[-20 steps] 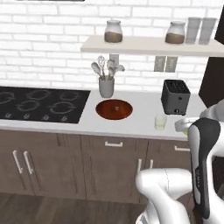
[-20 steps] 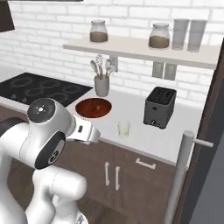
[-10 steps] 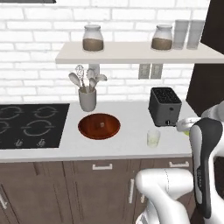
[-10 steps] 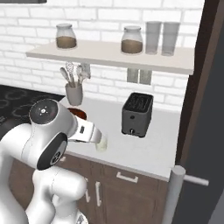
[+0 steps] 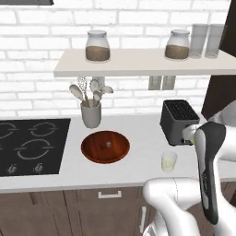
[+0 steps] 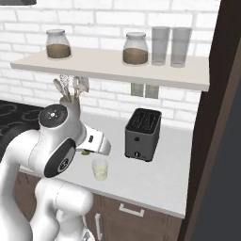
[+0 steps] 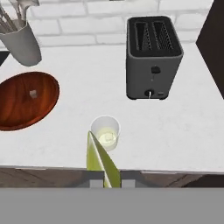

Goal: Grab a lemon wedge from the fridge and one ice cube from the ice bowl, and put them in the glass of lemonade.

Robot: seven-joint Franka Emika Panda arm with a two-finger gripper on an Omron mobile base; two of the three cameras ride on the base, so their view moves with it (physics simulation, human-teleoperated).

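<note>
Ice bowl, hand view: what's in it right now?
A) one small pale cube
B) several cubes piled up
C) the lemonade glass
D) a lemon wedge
A: the ice bowl holds a single pale ice cube near its middle; the lemon wedge is at the tool, and the glass of lemonade stands apart on the counter.

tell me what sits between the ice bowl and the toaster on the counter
The glass of lemonade sits between the ice bowl and the toaster, nearer the counter's front edge; the hand view shows it best.
</note>
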